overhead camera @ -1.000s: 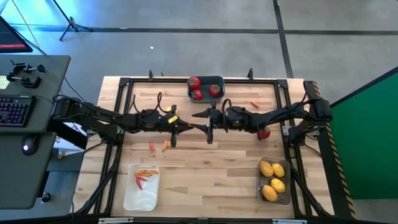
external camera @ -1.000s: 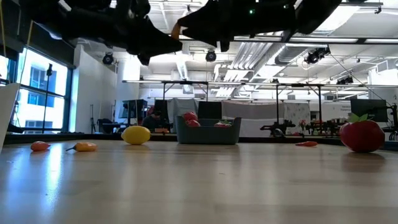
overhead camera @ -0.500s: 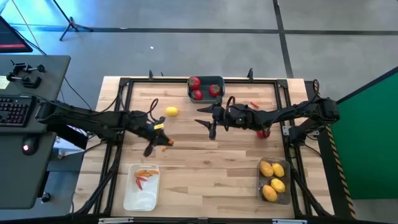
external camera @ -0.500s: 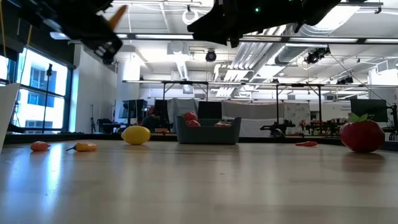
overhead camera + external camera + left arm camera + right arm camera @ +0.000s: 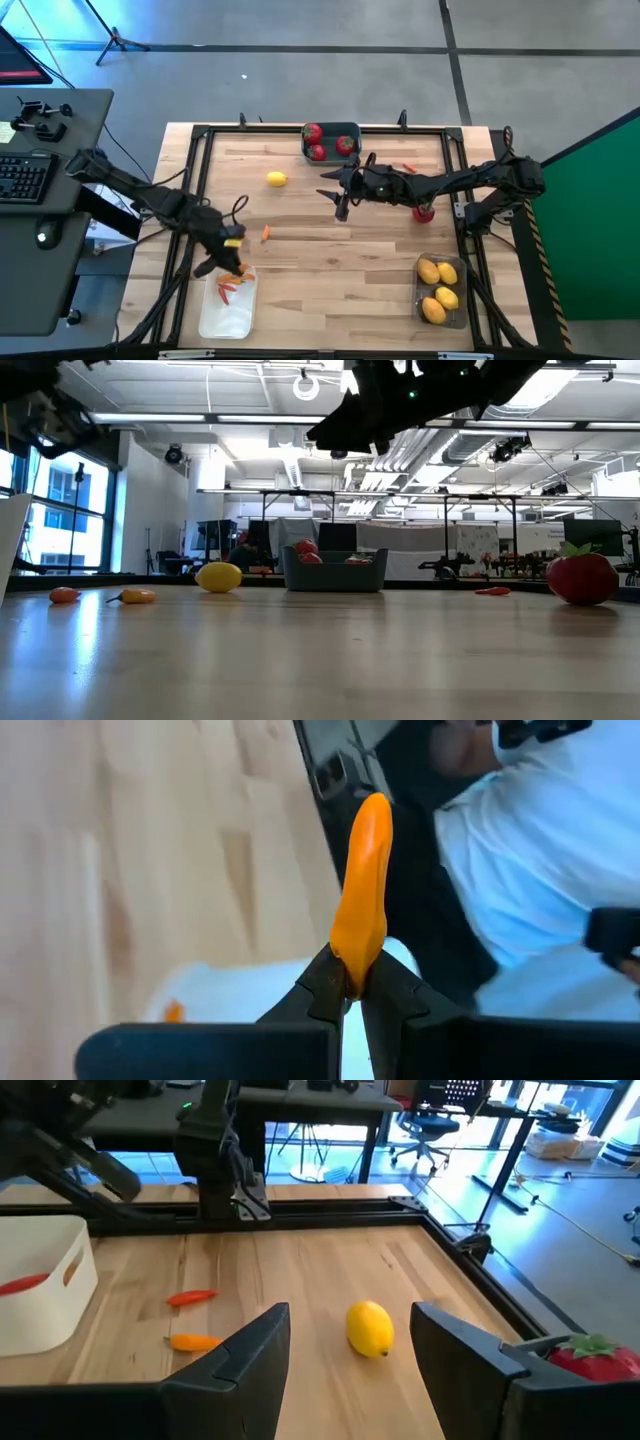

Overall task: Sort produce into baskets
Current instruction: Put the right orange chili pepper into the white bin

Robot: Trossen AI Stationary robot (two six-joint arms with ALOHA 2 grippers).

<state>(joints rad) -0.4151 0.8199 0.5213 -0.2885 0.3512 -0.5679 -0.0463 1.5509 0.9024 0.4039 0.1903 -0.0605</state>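
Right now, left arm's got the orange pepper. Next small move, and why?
Probably ease the left end effector a little farther over the white bin, then open. It is shut on an orange pepper at the bin's top edge, and similar orange-red pieces already lie inside.

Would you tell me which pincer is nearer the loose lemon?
The right pincer, open, hovers high up and well to the right of the lemon. The left pincer, shut on an orange pepper, is farther off, over the white bin.
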